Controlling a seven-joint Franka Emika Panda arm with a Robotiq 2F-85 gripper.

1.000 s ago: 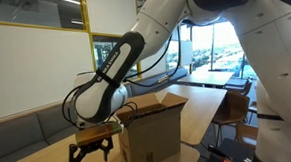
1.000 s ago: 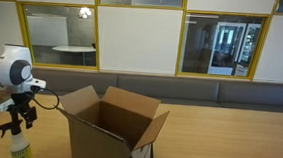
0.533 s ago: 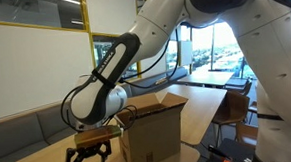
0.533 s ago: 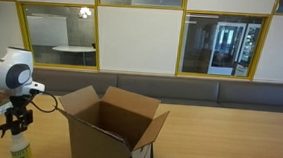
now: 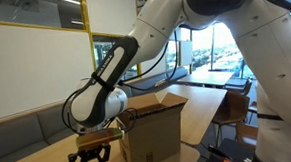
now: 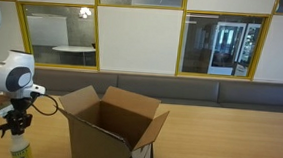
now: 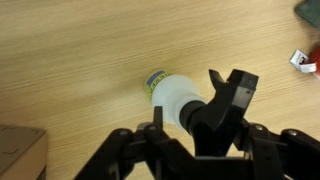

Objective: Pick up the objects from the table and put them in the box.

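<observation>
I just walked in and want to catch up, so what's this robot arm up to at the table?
The robot's gripper hangs low over a pale plastic spray bottle with a black nozzle, which stands upright on the long pale wood-grain table. The jaws look open on either side of the bottle's top, not closed on it. The open brown cardboard box stands right beside the bottle, flaps up.
</observation>
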